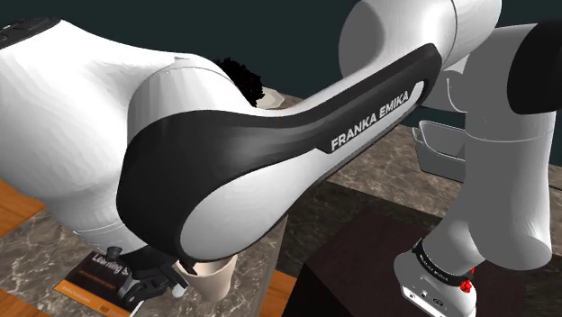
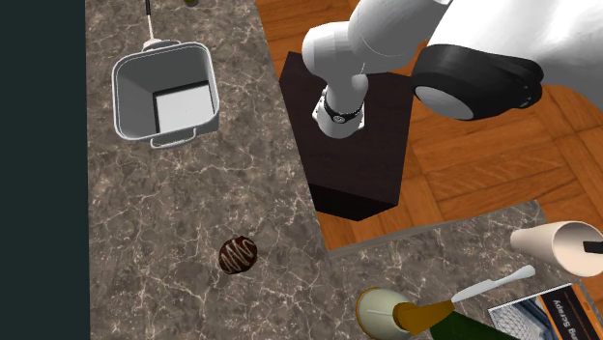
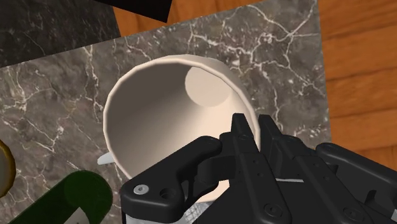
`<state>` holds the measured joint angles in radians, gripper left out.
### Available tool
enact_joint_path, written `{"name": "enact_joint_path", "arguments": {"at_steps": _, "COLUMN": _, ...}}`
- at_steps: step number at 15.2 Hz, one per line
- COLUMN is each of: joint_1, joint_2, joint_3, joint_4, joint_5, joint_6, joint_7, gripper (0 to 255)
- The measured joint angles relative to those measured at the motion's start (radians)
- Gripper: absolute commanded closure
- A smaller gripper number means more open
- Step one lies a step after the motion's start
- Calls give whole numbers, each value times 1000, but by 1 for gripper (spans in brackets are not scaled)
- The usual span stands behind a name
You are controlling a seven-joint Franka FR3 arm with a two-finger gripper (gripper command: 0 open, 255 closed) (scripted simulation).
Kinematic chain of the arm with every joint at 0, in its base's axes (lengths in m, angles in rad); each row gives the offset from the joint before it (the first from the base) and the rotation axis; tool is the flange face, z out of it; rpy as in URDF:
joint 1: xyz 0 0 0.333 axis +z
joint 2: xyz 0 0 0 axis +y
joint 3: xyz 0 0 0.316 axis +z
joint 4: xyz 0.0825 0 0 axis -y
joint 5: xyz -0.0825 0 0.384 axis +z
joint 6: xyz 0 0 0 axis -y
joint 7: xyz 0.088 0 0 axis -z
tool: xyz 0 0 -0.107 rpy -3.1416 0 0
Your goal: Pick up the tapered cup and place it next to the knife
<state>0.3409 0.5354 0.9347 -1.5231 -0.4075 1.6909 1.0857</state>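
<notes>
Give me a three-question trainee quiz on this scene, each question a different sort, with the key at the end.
1. True or false: the knife lies on the marble counter.
2. Where does the gripper hold the tapered cup? A) at its rim B) at its base C) by a handle
3. Short answer: which is nearer the knife, the grey pot or the green bottle?
Key: 1 true; 2 A; 3 the green bottle.
</notes>
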Motion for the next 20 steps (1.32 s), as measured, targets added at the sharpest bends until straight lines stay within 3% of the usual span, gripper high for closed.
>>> {"name": "enact_joint_path", "arguments": {"at_steps": 7, "joint_1": 1, "joint_2": 30, "joint_3": -17, "joint_4": -57, "joint_5": -26, "joint_6": 76, "joint_7": 16, "gripper": 255}}
{"name": "enact_joint_path", "arguments": {"at_steps": 14, "joint_1": 2, "joint_2": 34, "joint_3": -20, "joint_4": -66, "joint_5": -29, "joint_6": 87, "joint_7": 19, "gripper": 255}}
{"name": "enact_joint_path", "arguments": {"at_steps": 15, "joint_1": 2, "joint_2": 34, "joint_3": -20, "joint_4": -66, "joint_5": -29, "joint_6": 87, "joint_7": 19, "gripper": 0}}
{"name": "enact_joint_path", "arguments": {"at_steps": 20, "joint_1": 2, "joint_2": 33, "joint_3": -19, "joint_4": -66, "joint_5": -29, "joint_6": 87, "joint_7": 19, "gripper": 0}}
